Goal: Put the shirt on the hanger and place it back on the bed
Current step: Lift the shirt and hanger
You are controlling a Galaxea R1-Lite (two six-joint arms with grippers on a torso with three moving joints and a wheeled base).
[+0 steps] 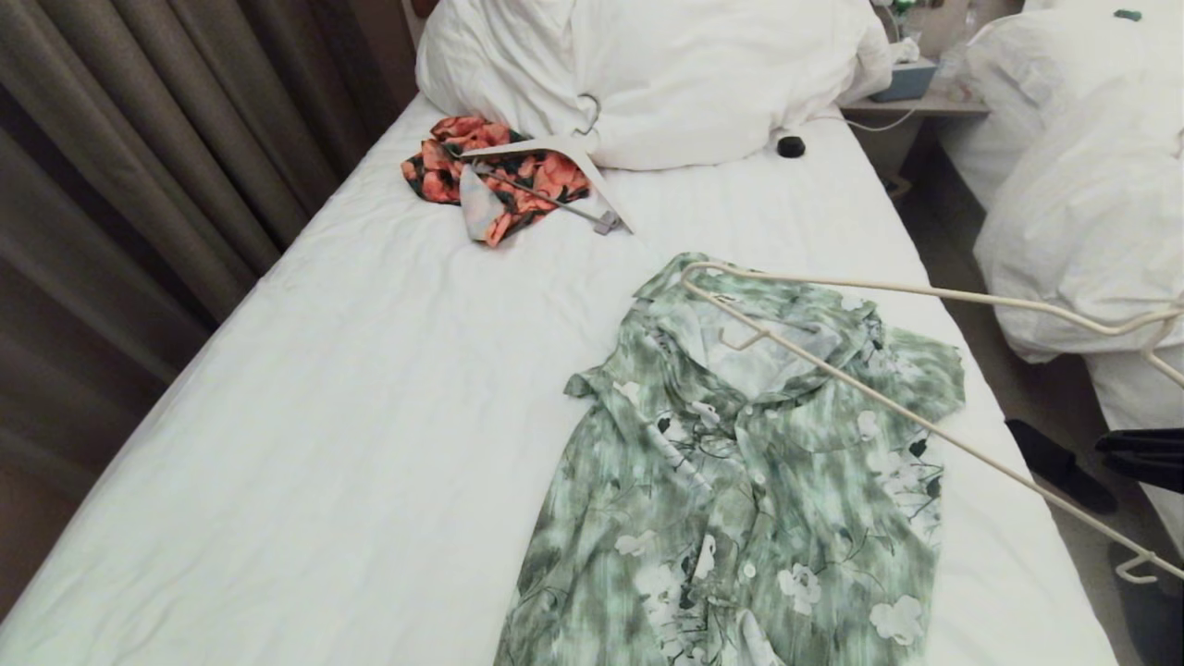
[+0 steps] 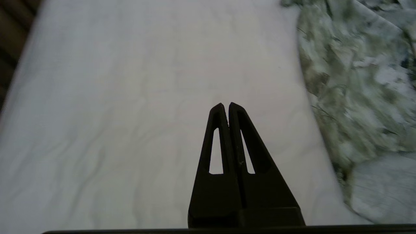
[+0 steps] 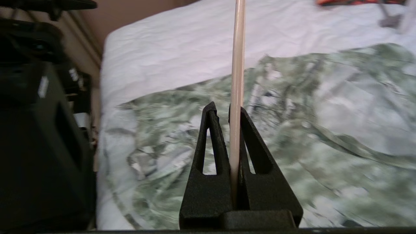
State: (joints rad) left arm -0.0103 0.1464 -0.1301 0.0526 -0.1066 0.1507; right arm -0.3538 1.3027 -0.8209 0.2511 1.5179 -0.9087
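The green-and-white flowered shirt (image 1: 740, 481) lies spread flat on the right half of the bed (image 1: 324, 388), collar toward the pillows. The thin cream hanger (image 1: 925, 425) hangs tilted above it, one tip over the collar, the rest reaching off past the bed's right edge. In the right wrist view my right gripper (image 3: 222, 109) is shut on a rod of the hanger (image 3: 237, 65), over the shirt (image 3: 292, 136). My left gripper (image 2: 226, 104) is shut and empty above bare sheet (image 2: 113, 113), with the shirt (image 2: 357, 97) off to one side. It does not show in the head view.
An orange-and-black floral garment (image 1: 462, 162) with a thick white hanger (image 1: 555, 148) lies near the pillows (image 1: 666, 74). A small black object (image 1: 791, 146) sits by them. Curtains (image 1: 139, 185) line the left, a second bed (image 1: 1091, 213) the right, and a black slipper (image 1: 1059, 462) lies on the floor between the beds.
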